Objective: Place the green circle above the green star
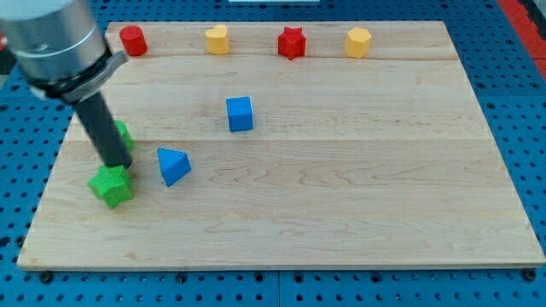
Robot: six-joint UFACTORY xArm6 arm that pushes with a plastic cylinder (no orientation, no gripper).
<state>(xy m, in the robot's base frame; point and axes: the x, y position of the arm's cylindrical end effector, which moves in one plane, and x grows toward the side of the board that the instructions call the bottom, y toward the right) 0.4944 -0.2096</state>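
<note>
Green circle (122, 134) is peeking out behind my tip (120, 165), already sitting just above the green star (112, 185); there is no pincer to open or close.

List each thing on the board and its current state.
My tip: down between the two green blocks.
Green circle: mostly hidden behind rod, just above green star.
Green star: flat, near the view's left edge.
Blue cube: upright, alone.
Blue triangle: right of star, apart.

My tip (120, 165) sits between the circle (122, 135) above and the star (112, 186) below.
</note>
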